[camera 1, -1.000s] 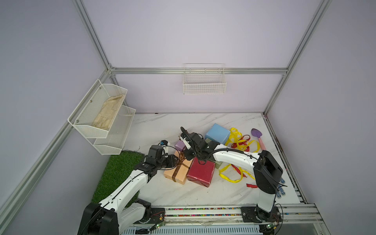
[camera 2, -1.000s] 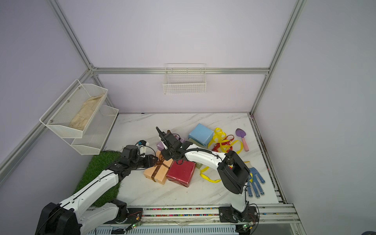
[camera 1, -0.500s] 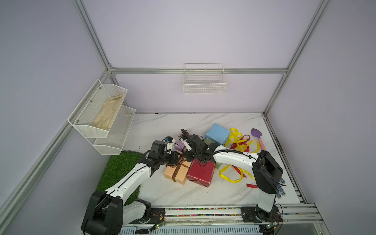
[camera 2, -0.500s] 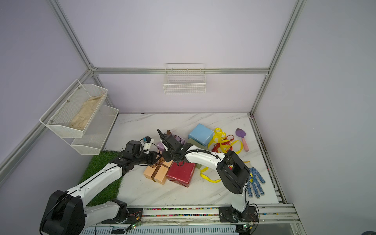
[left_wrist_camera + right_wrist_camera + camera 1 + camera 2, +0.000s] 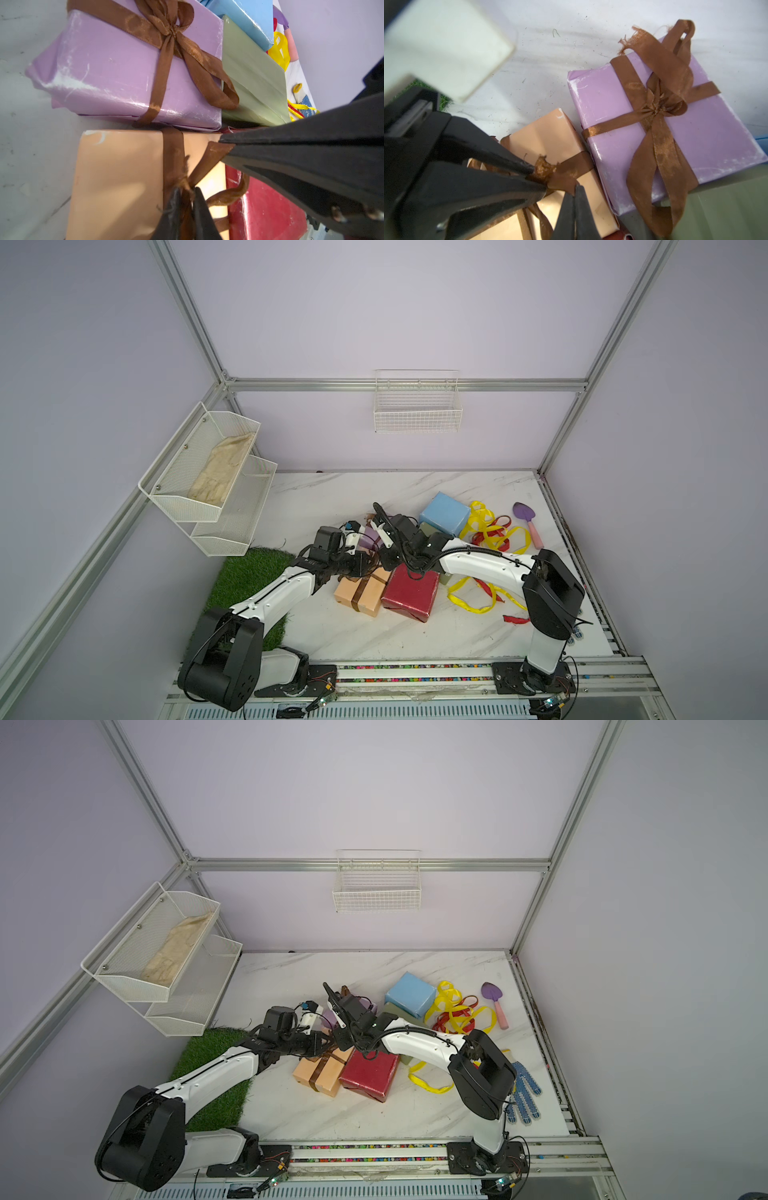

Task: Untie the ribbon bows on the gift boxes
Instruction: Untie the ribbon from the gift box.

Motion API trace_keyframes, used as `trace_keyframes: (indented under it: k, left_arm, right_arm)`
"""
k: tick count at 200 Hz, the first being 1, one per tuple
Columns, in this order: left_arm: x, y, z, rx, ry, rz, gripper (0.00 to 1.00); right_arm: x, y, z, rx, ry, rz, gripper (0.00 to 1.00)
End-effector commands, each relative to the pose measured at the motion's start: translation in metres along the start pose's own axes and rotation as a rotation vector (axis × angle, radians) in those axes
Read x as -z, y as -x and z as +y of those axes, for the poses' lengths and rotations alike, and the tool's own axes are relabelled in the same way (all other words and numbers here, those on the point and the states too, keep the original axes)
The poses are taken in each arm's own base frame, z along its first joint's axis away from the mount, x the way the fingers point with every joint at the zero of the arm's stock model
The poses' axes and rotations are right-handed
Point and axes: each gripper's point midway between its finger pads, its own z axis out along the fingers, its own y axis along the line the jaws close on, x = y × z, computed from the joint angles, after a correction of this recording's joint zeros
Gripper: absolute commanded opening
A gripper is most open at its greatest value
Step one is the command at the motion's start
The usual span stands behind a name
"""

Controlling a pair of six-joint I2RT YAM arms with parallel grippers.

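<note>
Left gripper [image 5: 187,196] was pressed together on the brown ribbon [image 5: 172,153] of the peach box [image 5: 116,176], pinching the frayed, crumpled stuff right at the knot. Whether it had the knot itself or a tail end beside it could not be told. The right gripper [image 5: 221,151] was likewise closed, pinching a flat tail of the same ribbon that ran out from the knot. The peach box lay near the middle of the table [image 5: 332,635], a little toward the front edge. It touched the red box [image 5: 409,593] on the side toward the right edge, and the lilac box [image 5: 116,72] sat just behind it, its own bow [image 5: 170,31] fully tied. The two pinches sat nearly touching over the knot, with the left arm reaching in from the table's left side and the right arm from its right. The held tail's length pointed from the knot toward the right gripper and the red box. Drawing that tail rightward along its own length, while the left held the knot back, looked the likely way to loosen it.
</note>
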Motion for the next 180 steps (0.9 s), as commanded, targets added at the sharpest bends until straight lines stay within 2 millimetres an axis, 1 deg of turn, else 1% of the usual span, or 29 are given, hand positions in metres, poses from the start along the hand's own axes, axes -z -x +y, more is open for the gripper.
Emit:
trace_keyframes:
  k: [1,25,46,65,73,74,76,77,86,105,121,139,155,180]
  left_arm:
    - [0.012,0.039,-0.014,-0.05,-0.02,-0.105,0.13]
    - [0.018,0.04,-0.013,-0.051,0.003,-0.123,0.08]
    - [0.024,0.043,-0.015,-0.056,0.008,-0.138,0.04]
    - [0.029,0.046,-0.016,-0.058,0.018,-0.152,0.0]
    - [0.03,0.047,-0.017,-0.059,0.019,-0.157,0.0]
    - [0.031,0.048,-0.017,-0.059,0.02,-0.158,0.0]
    - [0.031,0.048,-0.017,-0.058,0.019,-0.158,0.0]
    - [0.031,0.048,-0.017,-0.06,0.02,-0.16,0.0]
    - [0.032,0.049,-0.018,-0.059,0.02,-0.165,0.0]
    - [0.034,0.051,-0.019,-0.055,0.02,-0.17,0.0]
    - [0.033,0.051,-0.018,-0.054,0.02,-0.169,0.0]
    - [0.032,0.051,-0.019,-0.051,0.016,-0.166,0.0]
    - [0.031,0.051,-0.019,-0.05,0.012,-0.159,0.0]
    - [0.029,0.048,-0.018,-0.042,0.009,-0.147,0.0]
  right_arm:
    - [0.009,0.006,0.003,-0.016,0.009,-0.033,0.0]
    - [0.007,0.001,0.001,-0.022,0.005,-0.024,0.0]
    - [0.007,-0.004,-0.001,-0.03,0.003,-0.015,0.05]
    - [0.008,-0.01,0.0,-0.033,0.01,-0.007,0.17]
    - [0.009,-0.012,0.001,-0.029,0.021,-0.005,0.25]
    - [0.009,-0.013,0.001,-0.028,0.023,-0.006,0.28]
    - [0.009,-0.013,0.001,-0.027,0.024,-0.005,0.29]
    - [0.01,-0.013,0.002,-0.026,0.029,-0.006,0.31]
    - [0.012,-0.016,0.002,-0.026,0.034,-0.007,0.39]
    - [0.021,-0.017,0.001,-0.025,0.043,-0.031,0.46]
    - [0.032,-0.017,0.003,-0.014,0.06,-0.064,0.48]
    - [0.042,-0.017,0.012,0.001,0.123,-0.087,0.47]
    - [0.044,-0.02,0.023,0.008,0.188,-0.094,0.44]
    - [0.039,-0.027,0.036,-0.003,0.238,-0.091,0.39]
